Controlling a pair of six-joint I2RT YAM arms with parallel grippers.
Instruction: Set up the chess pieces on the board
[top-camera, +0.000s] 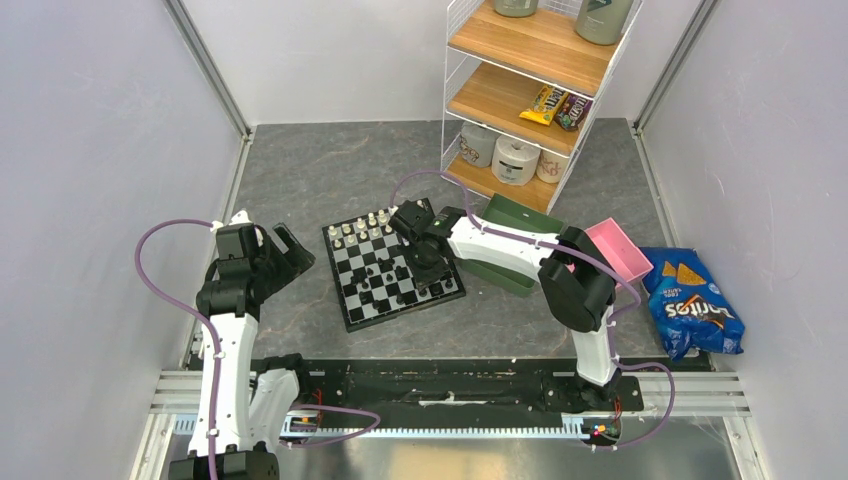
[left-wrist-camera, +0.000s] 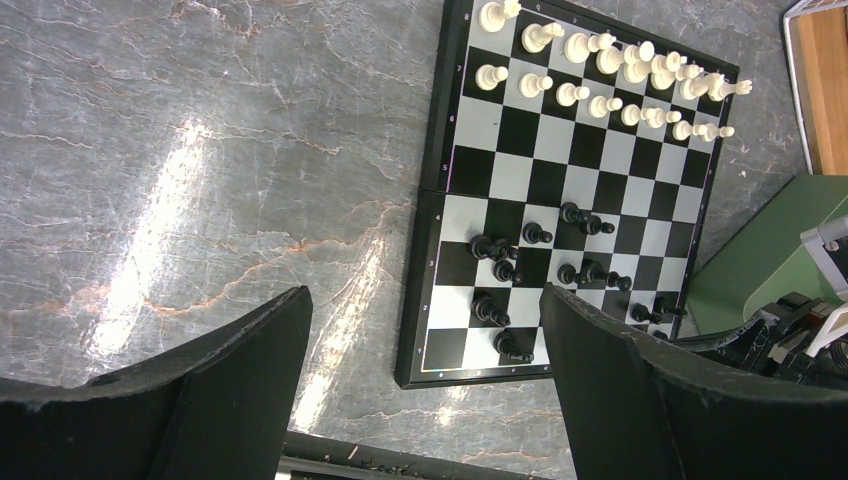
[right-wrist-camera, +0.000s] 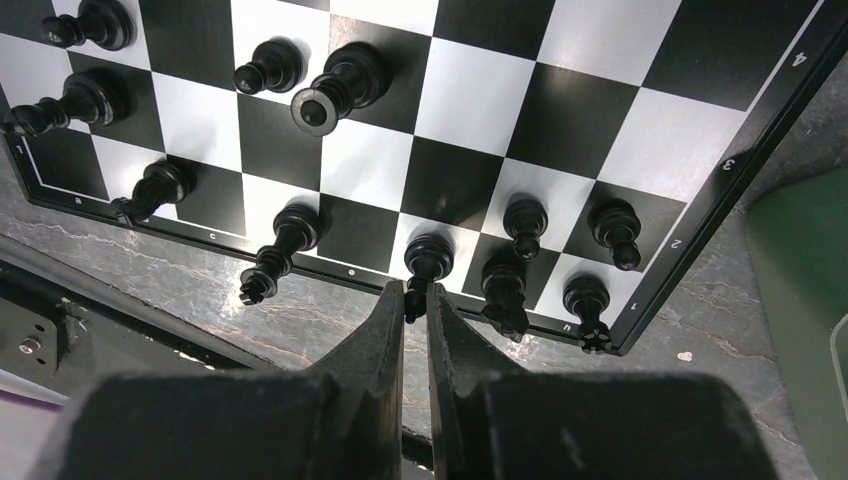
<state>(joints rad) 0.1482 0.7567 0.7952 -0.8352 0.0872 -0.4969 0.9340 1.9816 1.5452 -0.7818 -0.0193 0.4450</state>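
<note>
The chequered board (top-camera: 352, 280) lies mid-table, with cream-white pieces (top-camera: 362, 226) in two rows along its far edge and black pieces (top-camera: 392, 282) on its near half. My right gripper (right-wrist-camera: 414, 296) is shut on a black piece (right-wrist-camera: 428, 262) that stands on the board's near edge row, among other black pieces (right-wrist-camera: 505, 292). In the top view the right gripper (top-camera: 428, 272) hangs over the board's near right part. My left gripper (left-wrist-camera: 425, 330) is open and empty, above the bare table left of the board (left-wrist-camera: 568, 190).
A green tray (top-camera: 520, 217) and a pink tray (top-camera: 622, 248) sit right of the board. A wire shelf rack (top-camera: 530, 85) stands at the back. A blue chip bag (top-camera: 692, 310) lies at the far right. Grey walls close in both sides.
</note>
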